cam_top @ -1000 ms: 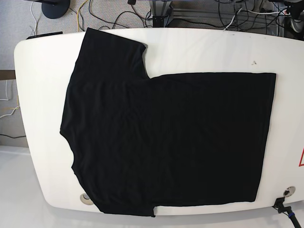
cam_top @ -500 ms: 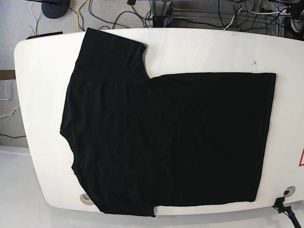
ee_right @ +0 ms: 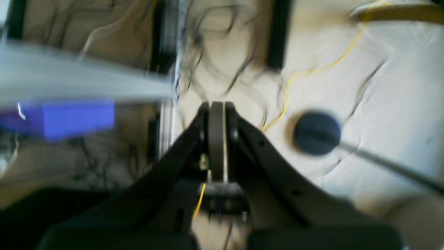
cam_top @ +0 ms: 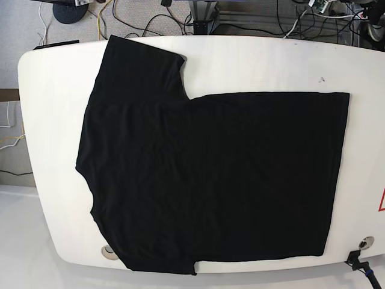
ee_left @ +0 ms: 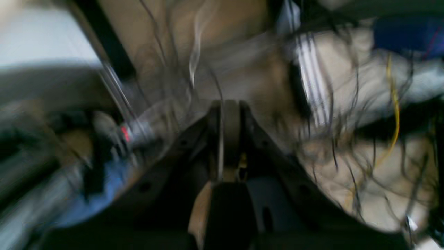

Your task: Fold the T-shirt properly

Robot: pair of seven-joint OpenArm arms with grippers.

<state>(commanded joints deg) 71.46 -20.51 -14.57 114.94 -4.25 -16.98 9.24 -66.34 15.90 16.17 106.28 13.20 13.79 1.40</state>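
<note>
The black T-shirt (cam_top: 210,174) lies flat on the white table (cam_top: 258,63), its plain side up, one sleeve (cam_top: 141,63) reaching the far left edge and the hem at the right. Only the tips of both arms show at the top edge of the base view. In the blurred left wrist view my left gripper (ee_left: 227,106) is shut with nothing in it, pointed at floor cables away from the table. My right gripper (ee_right: 216,107) is also shut and empty, over floor with cables; the T-shirt is out of both wrist views.
Cables and stand bases (cam_top: 66,11) lie on the floor beyond the table's far edge. A round hole (cam_top: 109,252) sits at the table's near left, another (cam_top: 365,243) at the near right. In the right wrist view there is a dark round base (ee_right: 316,132) and a blue box (ee_right: 78,116).
The T-shirt has not moved on the table. The base view has not shifted.
</note>
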